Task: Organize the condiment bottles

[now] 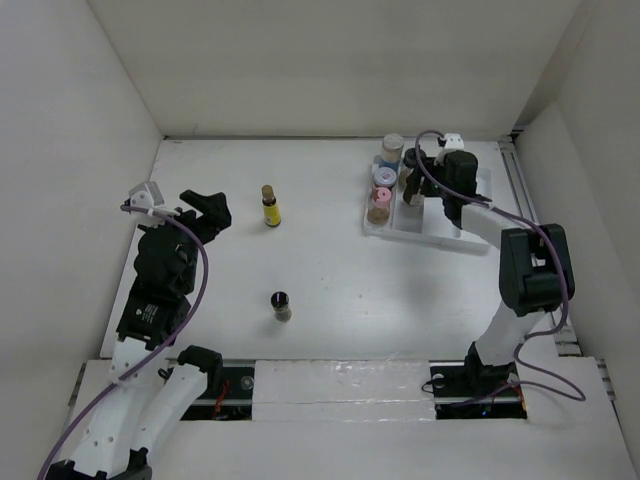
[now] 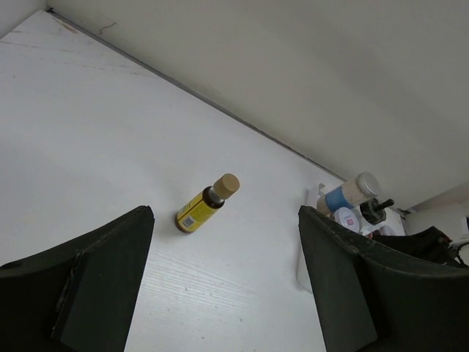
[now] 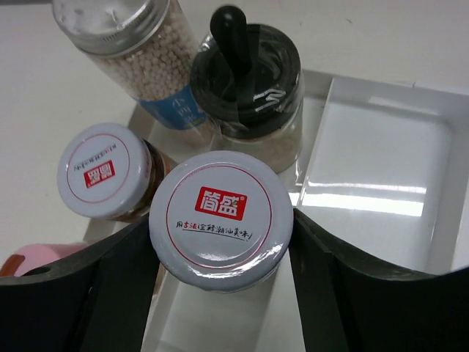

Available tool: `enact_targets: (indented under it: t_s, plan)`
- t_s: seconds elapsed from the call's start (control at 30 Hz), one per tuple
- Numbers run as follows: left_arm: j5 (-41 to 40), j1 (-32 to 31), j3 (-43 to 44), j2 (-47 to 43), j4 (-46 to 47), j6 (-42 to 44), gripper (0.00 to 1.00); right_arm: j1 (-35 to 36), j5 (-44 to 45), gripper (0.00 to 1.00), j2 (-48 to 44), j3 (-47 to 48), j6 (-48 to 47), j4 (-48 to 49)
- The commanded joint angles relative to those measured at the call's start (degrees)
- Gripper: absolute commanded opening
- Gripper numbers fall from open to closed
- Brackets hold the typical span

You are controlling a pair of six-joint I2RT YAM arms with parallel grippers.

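Observation:
My right gripper (image 3: 220,253) is shut on a silver-lidded jar (image 3: 220,216) with a red label, upright over a compartment of the white divided tray (image 3: 381,154). Behind it stand another silver-lidded jar (image 3: 102,170), a blue-banded bottle (image 3: 135,44) and a black-capped jar (image 3: 253,81); a pink shaker (image 3: 37,257) peeks in at the left. A slim yellow bottle (image 1: 270,206) stands on the table, and a small black-capped bottle (image 1: 281,305) stands nearer the front. My left gripper (image 1: 205,210) hangs open and empty to the left of the yellow bottle (image 2: 207,203).
The tray (image 1: 430,228) sits at the back right near the side wall, its right compartments holding nothing. White walls close in the table at the back and on both sides. The right arm (image 1: 530,265) reaches over the tray's near side.

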Motion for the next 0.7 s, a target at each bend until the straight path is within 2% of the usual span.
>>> enact_targets:
  t_s: [0.0, 0.3, 0.57, 0.67]
  plan:
    - [0.6, -0.1, 0.9, 0.6, 2.4, 1.2, 0.75, 0.0, -0.9, 0.41, -0.6, 5.9, 0.8, 8.2]
    - [0.6, -0.1, 0.9, 0.6, 2.4, 1.2, 0.75, 0.0, 1.9, 0.41, 4.9, 8.8, -0.3, 8.2]
    - [1.1, -0.1, 0.9, 0.6, 2.4, 1.7, 0.75, 0.5, 3.0, 0.59, 6.8, 10.0, -0.9, 8.2]
    - [1.1, -0.1, 0.9, 0.6, 2.4, 1.7, 0.75, 1.6, 4.1, 0.72, 6.2, 10.0, -1.4, 8.2]
